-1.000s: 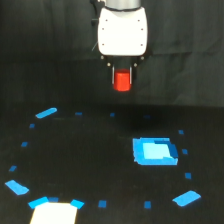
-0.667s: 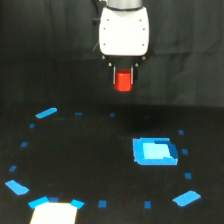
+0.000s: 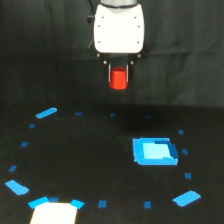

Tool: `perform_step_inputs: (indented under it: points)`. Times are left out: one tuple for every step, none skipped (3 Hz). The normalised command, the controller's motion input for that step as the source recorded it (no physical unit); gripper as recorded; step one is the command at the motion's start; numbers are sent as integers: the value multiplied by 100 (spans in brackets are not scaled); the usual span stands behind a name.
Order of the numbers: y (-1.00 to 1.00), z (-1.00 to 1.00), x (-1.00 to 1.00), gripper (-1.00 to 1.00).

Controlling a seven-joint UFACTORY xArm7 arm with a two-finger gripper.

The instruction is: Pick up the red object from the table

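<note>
Red object [image 3: 119, 79] sits pinched between the gripper's [image 3: 119, 80] two thin fingers [image 3: 109, 74], one on each side of it, and you can see it hangs in the air well above the table [image 3: 75, 150], touching nothing else. Its top edge is visible between the fingers, a little below the white gripper body [image 3: 119, 27]; its lower end shows just below the fingertips. You cannot make out its exact shape, since the picture is soft and the object reads only as a stubby red block narrower than the body above it. The arm itself is cut off by the top edge of the exterior view, leaving you only the white body, which points straight down with the fingers vertical below it. Against the dark backdrop the fingers are thin and hard to separate from the background. Far below the fingers and toward the exterior view's right lies a flat blue square [image 3: 155, 151] on the table. Small blue tape marks [image 3: 46, 113] ring the surface below the fingers, and a white patch [image 3: 54, 213], cut off by the bottom edge, lies below and toward the exterior view's left.
</note>
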Motion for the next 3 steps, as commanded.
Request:
perform_step_inputs:
  points:
    - [-9,10,-6,-100]
    - [-19,4,20,-100]
    - [4,-19,-15,-100]
